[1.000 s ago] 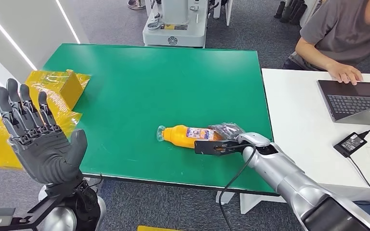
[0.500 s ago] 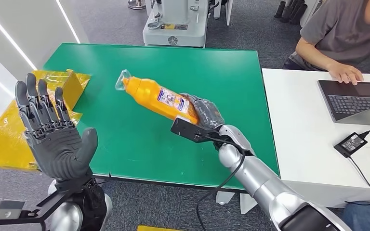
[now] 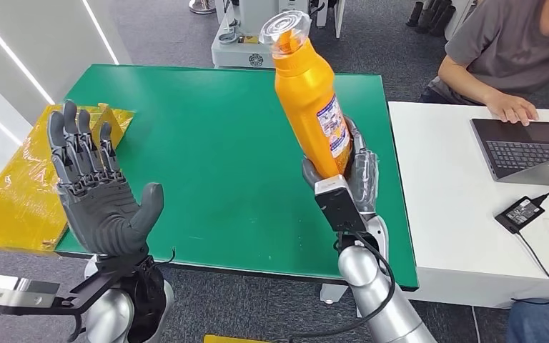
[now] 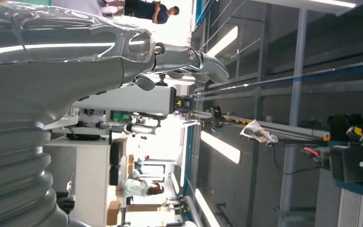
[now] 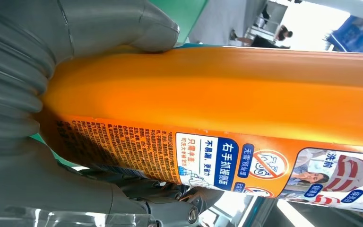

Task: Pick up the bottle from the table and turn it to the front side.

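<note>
My right hand (image 3: 354, 175) grips the lower body of an orange bottle (image 3: 307, 100) and holds it nearly upright, high above the green table (image 3: 214, 143). Its clear-wrapped cap (image 3: 286, 28) points up and away from me. The printed label (image 3: 332, 125) faces right. In the right wrist view the bottle (image 5: 227, 94) lies across the frame with the label's text panel (image 5: 217, 161) showing, and the thumb (image 5: 118, 23) presses on its plain orange side. My left hand (image 3: 104, 196) is raised at the table's near left corner, palm forward, fingers spread, holding nothing.
Yellow packaging (image 3: 21, 193) lies on the table's left end. A white desk (image 3: 457, 207) on the right carries a laptop (image 3: 529, 146) and a black power adapter (image 3: 518, 212); a person (image 3: 504, 57) sits there. A white machine base (image 3: 257, 36) stands beyond the table.
My right hand has lifted the bottle off the table and swung it from lying flat, through a tilt, to nearly upright. My left hand has drifted right and slightly up.
</note>
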